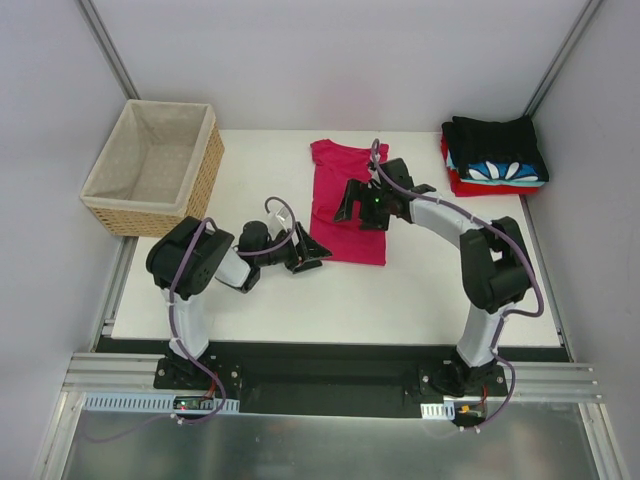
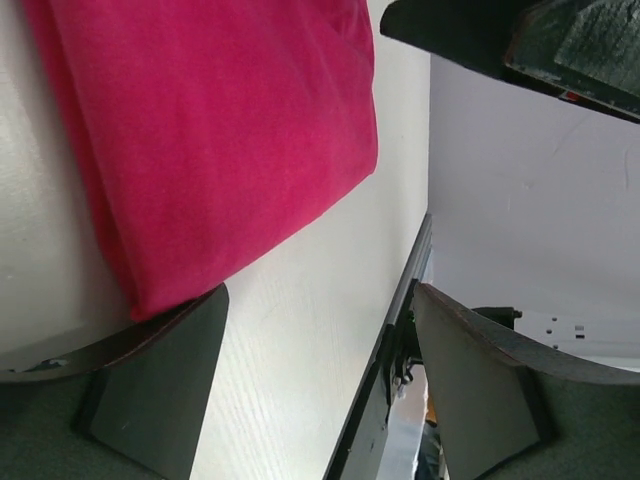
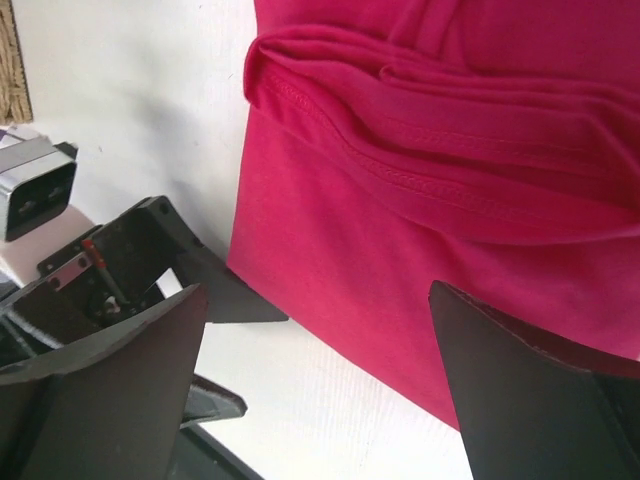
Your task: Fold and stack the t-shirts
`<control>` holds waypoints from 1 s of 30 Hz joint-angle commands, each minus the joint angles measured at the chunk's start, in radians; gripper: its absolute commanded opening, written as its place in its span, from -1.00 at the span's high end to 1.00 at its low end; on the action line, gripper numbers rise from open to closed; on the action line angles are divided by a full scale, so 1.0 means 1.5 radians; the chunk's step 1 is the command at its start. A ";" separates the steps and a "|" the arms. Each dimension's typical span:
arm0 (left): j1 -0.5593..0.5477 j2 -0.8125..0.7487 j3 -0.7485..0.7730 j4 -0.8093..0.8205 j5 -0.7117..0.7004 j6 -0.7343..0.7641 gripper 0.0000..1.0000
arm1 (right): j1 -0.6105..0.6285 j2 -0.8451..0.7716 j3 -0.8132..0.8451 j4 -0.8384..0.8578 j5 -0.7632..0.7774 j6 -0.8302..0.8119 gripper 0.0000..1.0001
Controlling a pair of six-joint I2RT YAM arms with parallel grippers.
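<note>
Altogether one crimson-pink tee (image 1: 345,205), three stacked shirts (image 1: 497,152), one basket (image 1: 203,178).

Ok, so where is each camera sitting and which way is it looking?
Top external: above and behind the arms, looking down at the white table, woven wicker basket, both arms.
Left wrist: on the left gripper, looking across the table; its own fingers show.
Right wrist: on the right gripper, looking down; its fingers show.
Shared: all three see the crimson-pink cloth t-shirt.
</note>
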 commanded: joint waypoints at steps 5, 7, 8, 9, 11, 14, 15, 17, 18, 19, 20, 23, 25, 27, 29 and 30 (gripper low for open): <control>0.013 0.024 -0.005 0.176 0.049 -0.072 -0.42 | 0.003 -0.011 0.035 0.031 -0.053 0.016 -0.95; 0.008 -0.004 -0.004 0.161 0.054 -0.074 -0.42 | 0.004 -0.012 0.037 0.029 -0.052 0.016 -0.95; 0.006 -0.017 -0.003 0.143 0.055 -0.070 -0.41 | 0.004 -0.012 0.037 0.029 -0.051 0.017 -0.95; 0.004 -0.046 -0.004 0.127 0.055 -0.065 -0.41 | 0.004 -0.012 0.036 0.028 -0.050 0.017 -0.95; 0.001 -0.080 -0.004 0.072 0.054 -0.042 -0.41 | 0.003 -0.014 0.036 0.028 -0.048 0.016 -0.95; 0.000 -0.131 0.011 -0.007 0.051 -0.004 -0.42 | 0.004 -0.014 0.035 0.029 -0.048 0.018 -0.95; 0.001 -0.140 0.016 -0.023 0.050 0.003 -0.42 | 0.004 -0.013 0.035 0.028 -0.048 0.018 -0.95; 0.001 -0.138 0.038 -0.044 0.049 0.019 -0.42 | 0.003 -0.016 0.032 0.029 -0.046 0.019 -0.95; 0.001 -0.123 0.044 -0.048 0.049 0.021 -0.43 | 0.004 -0.017 0.030 0.029 -0.045 0.018 -0.95; 0.001 -0.114 0.055 -0.047 0.048 0.021 -0.43 | 0.003 -0.019 0.029 0.031 -0.044 0.019 -0.95; 0.001 -0.090 0.060 -0.043 0.049 0.019 -0.43 | 0.002 -0.021 0.026 0.030 -0.042 0.017 -0.95; 0.001 -0.058 0.081 -0.029 0.046 0.012 -0.42 | 0.002 -0.032 0.023 0.028 -0.036 0.009 -0.95; 0.002 -0.031 0.096 -0.025 0.046 0.010 -0.42 | 0.001 -0.037 0.023 0.022 -0.035 0.006 -0.95; 0.002 -0.011 0.104 -0.025 0.042 0.010 -0.42 | -0.001 -0.039 0.023 0.015 -0.033 0.001 -0.95; 0.003 0.000 0.109 -0.027 0.038 0.010 -0.42 | -0.003 -0.042 0.021 0.013 -0.032 -0.001 -0.95; 0.003 0.010 0.112 -0.031 0.037 0.010 -0.42 | -0.004 -0.043 0.020 0.013 -0.031 -0.003 -0.95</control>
